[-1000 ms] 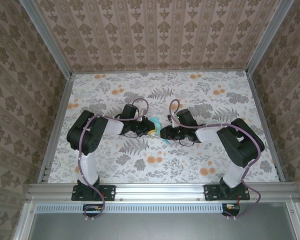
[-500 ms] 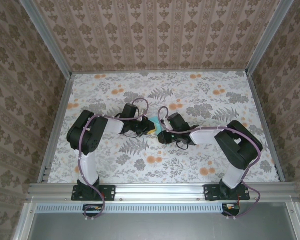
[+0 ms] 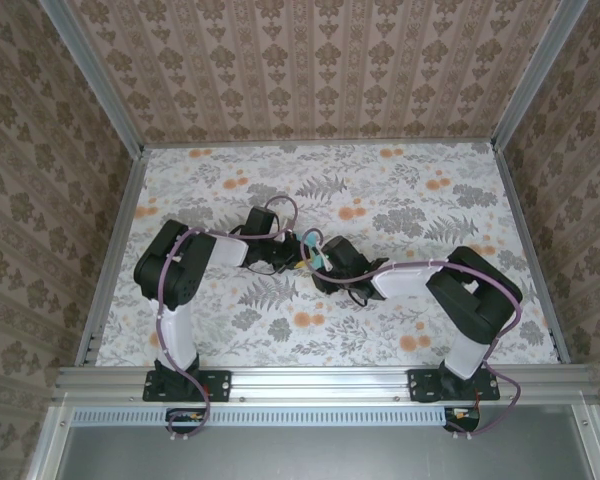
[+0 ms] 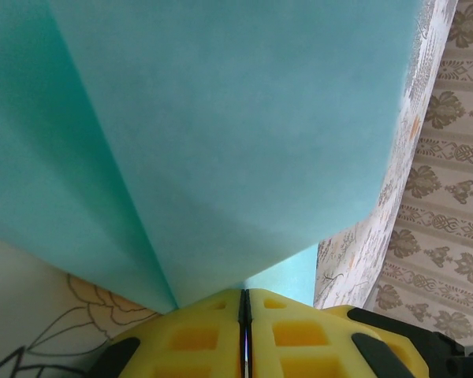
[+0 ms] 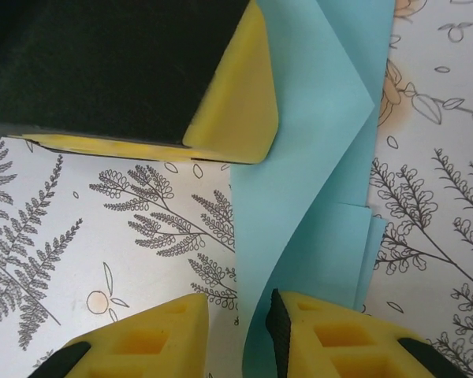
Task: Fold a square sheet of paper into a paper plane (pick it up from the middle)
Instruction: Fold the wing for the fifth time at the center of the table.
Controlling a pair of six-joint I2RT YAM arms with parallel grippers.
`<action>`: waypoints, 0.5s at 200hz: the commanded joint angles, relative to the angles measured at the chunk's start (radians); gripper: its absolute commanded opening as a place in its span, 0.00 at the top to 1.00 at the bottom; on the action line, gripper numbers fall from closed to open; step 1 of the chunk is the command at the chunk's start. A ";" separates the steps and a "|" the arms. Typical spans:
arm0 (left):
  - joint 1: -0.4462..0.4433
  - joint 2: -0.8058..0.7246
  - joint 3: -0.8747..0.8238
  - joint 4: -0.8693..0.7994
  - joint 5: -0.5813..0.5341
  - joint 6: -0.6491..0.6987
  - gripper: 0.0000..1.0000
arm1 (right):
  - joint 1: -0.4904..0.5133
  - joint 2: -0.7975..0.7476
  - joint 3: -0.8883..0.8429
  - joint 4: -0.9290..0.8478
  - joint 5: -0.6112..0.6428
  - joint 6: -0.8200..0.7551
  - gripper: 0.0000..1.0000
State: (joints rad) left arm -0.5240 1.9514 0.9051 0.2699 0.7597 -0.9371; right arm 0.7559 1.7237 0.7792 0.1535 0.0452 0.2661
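Left pincer [image 4: 244,315] pressed shut, right pincer [image 5: 238,309] jaws slightly apart.

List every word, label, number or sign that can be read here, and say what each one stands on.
None can be read.
The teal paper is plain; the left hand and right hand show bare yellow foam; the table cover and walls bear only plant and ornament prints.
Small parts at the near edge are too small to tell whether they carry text.
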 commanded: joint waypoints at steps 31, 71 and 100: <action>0.004 0.043 0.011 -0.069 -0.036 0.031 0.90 | 0.025 -0.078 -0.060 0.055 0.181 -0.046 0.70; 0.004 0.044 0.012 -0.069 -0.032 0.029 0.90 | 0.025 -0.031 -0.030 0.031 0.091 -0.059 0.71; 0.004 0.044 0.014 -0.076 -0.032 0.031 0.90 | 0.025 -0.002 -0.010 0.029 0.073 -0.055 0.74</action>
State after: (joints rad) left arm -0.5228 1.9514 0.9089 0.2604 0.7593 -0.9302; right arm 0.7765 1.6894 0.7376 0.1829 0.1421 0.2291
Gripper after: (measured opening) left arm 0.097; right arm 0.272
